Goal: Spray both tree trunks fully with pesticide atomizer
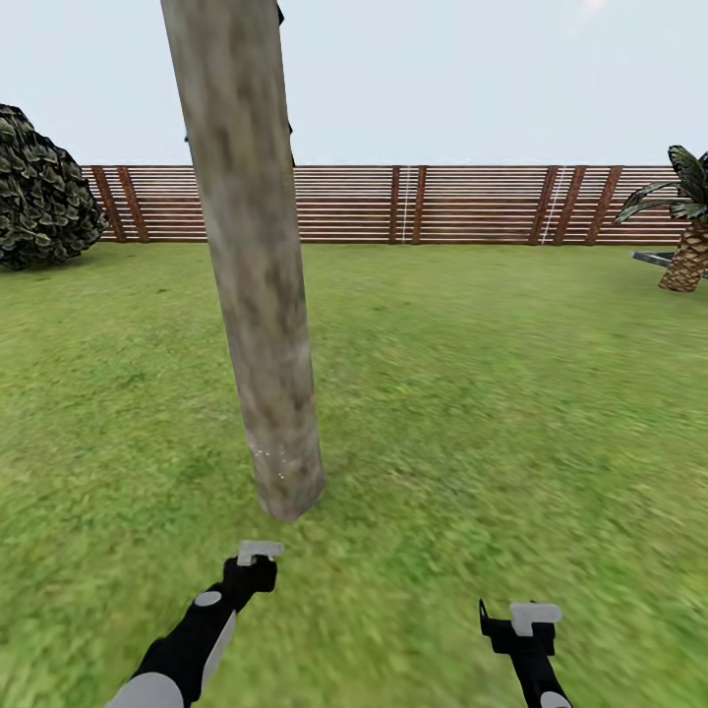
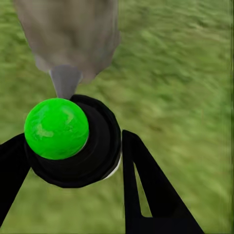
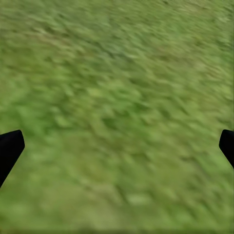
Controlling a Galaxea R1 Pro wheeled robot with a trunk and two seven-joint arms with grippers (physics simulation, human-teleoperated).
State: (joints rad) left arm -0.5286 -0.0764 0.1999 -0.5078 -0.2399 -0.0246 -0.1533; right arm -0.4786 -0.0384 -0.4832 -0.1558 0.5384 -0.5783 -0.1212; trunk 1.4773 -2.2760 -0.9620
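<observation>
Left tool point(image 2: 73, 161) is clamped around the sprayer point(image 2: 73, 141), its grey nozzle aimed at the foot of the tree trunk point(image 1: 251, 265) close ahead. Right tool point(image 1: 519, 619) hangs wide open and empty over the lawn point(image 1: 492, 393). Best sweep the nozzle slowly upward, then work round the trunk.

Black arms, grey-white panels; left pincer point(image 1: 258, 557) and right pincer point(image 1: 521, 621) black, pale grey tops.
</observation>
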